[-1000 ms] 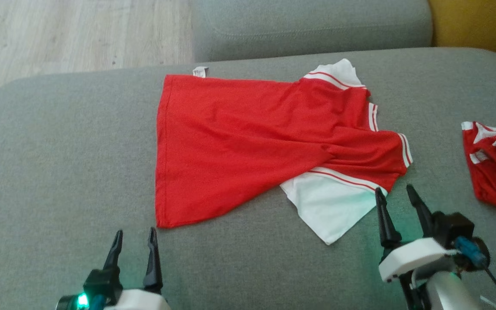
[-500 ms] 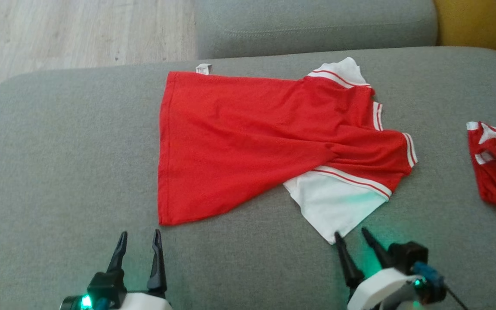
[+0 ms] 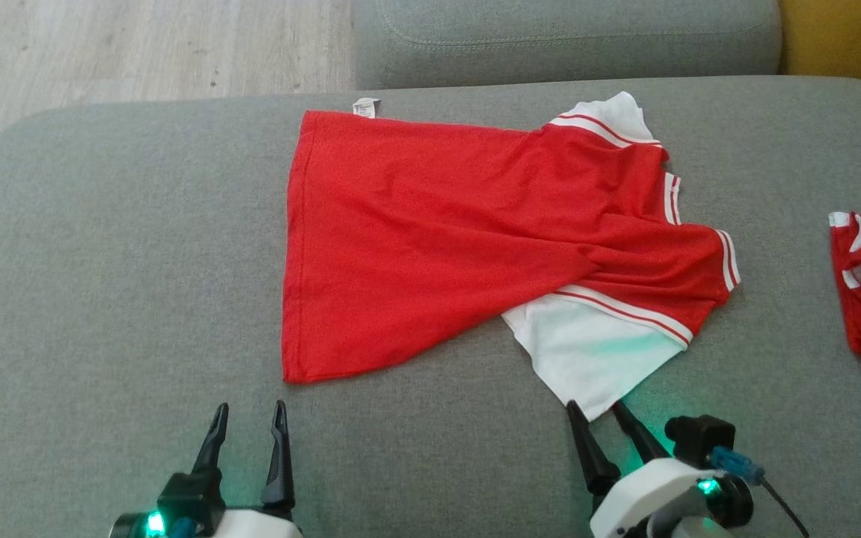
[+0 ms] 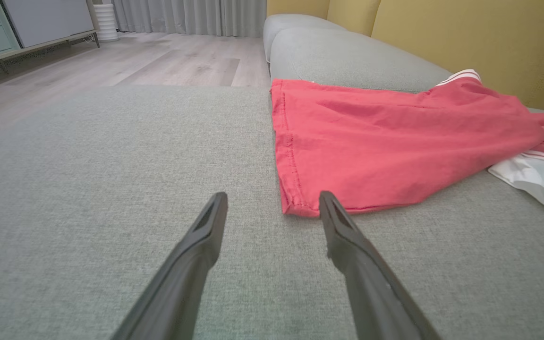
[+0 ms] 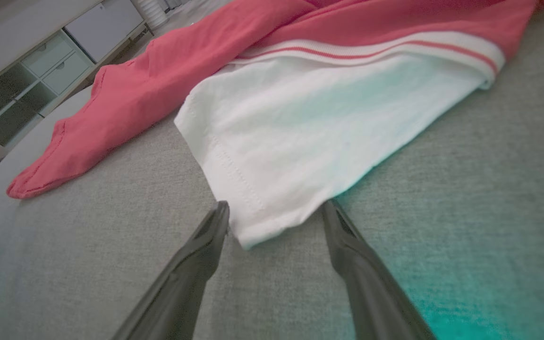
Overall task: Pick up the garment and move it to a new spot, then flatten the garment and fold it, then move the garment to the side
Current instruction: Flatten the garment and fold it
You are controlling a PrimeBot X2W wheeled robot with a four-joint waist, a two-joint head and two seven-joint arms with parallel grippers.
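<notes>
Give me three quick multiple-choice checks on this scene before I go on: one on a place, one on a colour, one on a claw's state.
1. Where are the right claw tips?
A. at the near corner of the shirt sleeve
B. on the wooden floor
C. on the shirt's tag

2. What colour is that sleeve?
A. yellow
B. white
C. grey

3. How is the left claw?
A. shut on the shirt's hem
B. shut on nothing
C. open, holding nothing

Answers:
1 A: in the right wrist view the tips stand on either side of the sleeve's corner.
2 B: it lies white beside the red body.
3 C: its fingers stand apart over the sofa, short of the shirt.
</notes>
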